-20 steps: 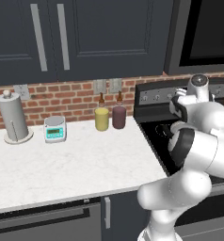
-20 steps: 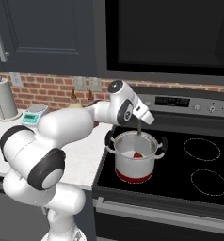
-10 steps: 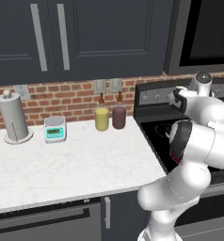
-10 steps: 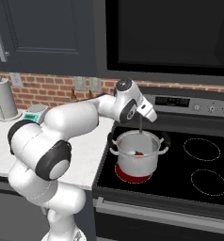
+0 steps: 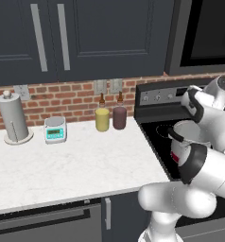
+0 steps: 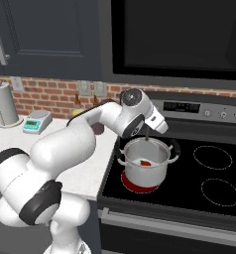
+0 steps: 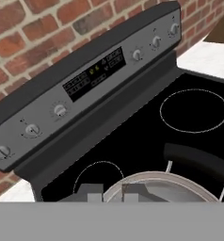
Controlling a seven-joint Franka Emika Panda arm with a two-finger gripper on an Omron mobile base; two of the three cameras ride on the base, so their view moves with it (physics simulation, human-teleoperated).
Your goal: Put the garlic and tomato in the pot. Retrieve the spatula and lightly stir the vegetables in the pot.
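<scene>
1. Left base view: the white arm rises at the lower right and bends over the black stove [image 5: 157,137]. The pot [image 5: 186,138] stands on the stove's near left burner, partly hidden behind the arm, with one black side handle facing the worktop [image 5: 62,165]. On the worktop by the brick wall stand a paper towel holder [image 5: 12,117], a small scale [image 5: 55,129], a yellow jar [image 5: 102,118] and a dark jar [image 5: 119,116].

2. Right base view: the tool [image 6: 147,133] hangs just above the back rim of the pot [image 6: 146,162], its thin grey fingers reaching down to the rim. The tomato [image 6: 146,162] lies inside on the pot's floor; a pale shape touching it may be the garlic, too small to tell. The burner under the pot glows red.

3. Hand view: the tool [image 7: 107,192] shows its two tips close together at the bottom, just above the curved rim of the pot [image 7: 180,180]. One black pot handle sits to the right. Beyond lie the stove [image 7: 132,136] top and its control panel [image 7: 92,75] with knobs, against the brick wall.
</scene>
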